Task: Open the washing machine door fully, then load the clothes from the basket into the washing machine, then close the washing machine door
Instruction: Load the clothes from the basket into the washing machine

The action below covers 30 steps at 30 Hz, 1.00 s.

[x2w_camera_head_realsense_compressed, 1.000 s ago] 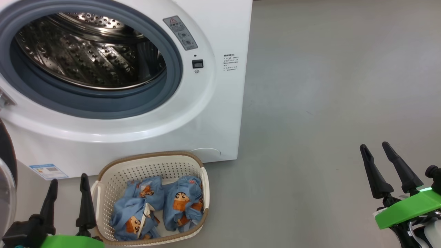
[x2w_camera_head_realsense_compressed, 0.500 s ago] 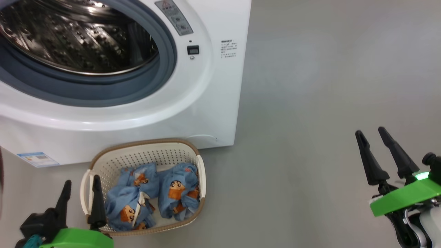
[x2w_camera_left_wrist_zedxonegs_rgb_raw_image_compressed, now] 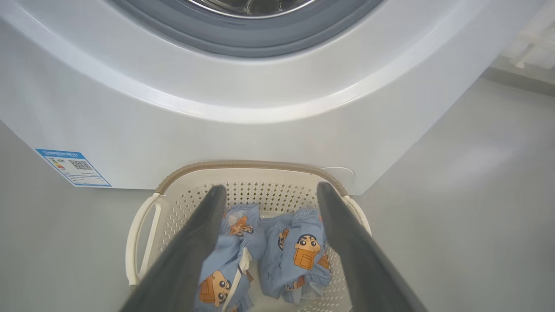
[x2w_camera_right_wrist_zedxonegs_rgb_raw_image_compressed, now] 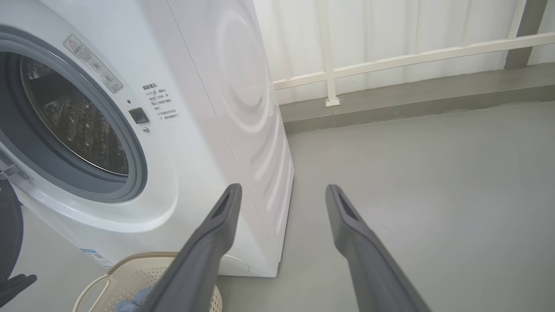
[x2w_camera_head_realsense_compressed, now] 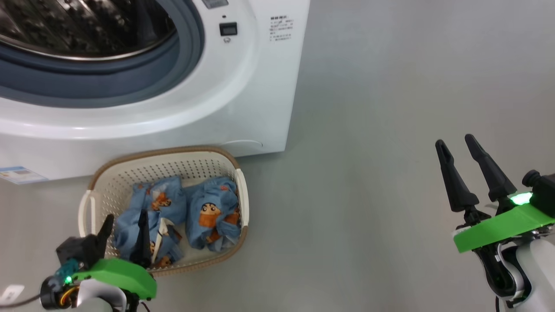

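Observation:
The washing machine (x2w_camera_head_realsense_compressed: 243, 99) stands at the upper left, drum mouth uncovered. Its open door shows as a dark curved edge (x2w_camera_right_wrist_zedxonegs_rgb_raw_image_compressed: 6, 225) at the left border of the right wrist view. The cream basket (x2w_camera_head_realsense_compressed: 164, 151) sits on the floor against the machine's front. Inside lie the clothes, two light-blue printed bundles (x2w_camera_head_realsense_compressed: 212, 216) (x2w_camera_head_realsense_compressed: 160, 201). My left gripper (x2w_camera_head_realsense_compressed: 125, 219) hovers open over the basket's near left part, fingers straddling the bundles (x2w_camera_left_wrist_zedxonegs_rgb_raw_image_compressed: 299, 251) in the left wrist view. My right gripper (x2w_camera_head_realsense_compressed: 455, 143) is open and empty over bare floor far to the right.
Grey floor (x2w_camera_head_realsense_compressed: 368, 130) stretches to the right of the machine. A blue energy sticker (x2w_camera_left_wrist_zedxonegs_rgb_raw_image_compressed: 73, 167) marks the machine's lower left corner. A white railing and wall (x2w_camera_right_wrist_zedxonegs_rgb_raw_image_compressed: 390, 60) stand behind the machine on the right.
The camera has tilted down, shifting the whole picture up. My left gripper has moved right, from beside the basket to over its near left part. The right gripper has moved slightly.

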Motion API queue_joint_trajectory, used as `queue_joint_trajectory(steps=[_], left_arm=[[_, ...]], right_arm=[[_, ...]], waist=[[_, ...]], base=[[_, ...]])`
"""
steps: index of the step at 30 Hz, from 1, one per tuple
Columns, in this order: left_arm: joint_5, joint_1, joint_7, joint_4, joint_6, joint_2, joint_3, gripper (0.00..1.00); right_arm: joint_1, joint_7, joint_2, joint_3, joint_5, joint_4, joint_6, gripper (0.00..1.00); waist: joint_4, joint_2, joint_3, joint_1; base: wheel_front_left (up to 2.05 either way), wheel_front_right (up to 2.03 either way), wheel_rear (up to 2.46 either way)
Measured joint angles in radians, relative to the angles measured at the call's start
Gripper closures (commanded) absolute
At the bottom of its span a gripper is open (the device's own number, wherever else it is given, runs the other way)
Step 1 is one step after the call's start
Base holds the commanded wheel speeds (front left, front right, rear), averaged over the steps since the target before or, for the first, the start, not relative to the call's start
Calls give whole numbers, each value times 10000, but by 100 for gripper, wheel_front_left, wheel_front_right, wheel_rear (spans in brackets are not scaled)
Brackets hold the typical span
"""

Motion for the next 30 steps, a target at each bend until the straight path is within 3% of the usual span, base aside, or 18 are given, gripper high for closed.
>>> queue_joint_trajectory(steps=[12, 23, 30], left_arm=[[318, -1994, 2, 3137, -2, 357, -637, 0], [604, -3308, 21, 5035, -27, 771, -970, 0], [675, -4069, 460, 5544, 153, 1072, -1129, 0]], right_arm=[[-751, 0, 318, 349, -17, -48, 0, 0], [-1335, -2, 370, 623, -100, -201, 0, 0], [-1781, -29, 520, 807, -134, -353, 0, 0]], waist=[[-322, 0, 1045, 0], [-662, 0, 1888, 0], [-868, 0, 2555, -1]], base=[[0, 0, 0], [0, 0, 0], [0, 0, 0]])
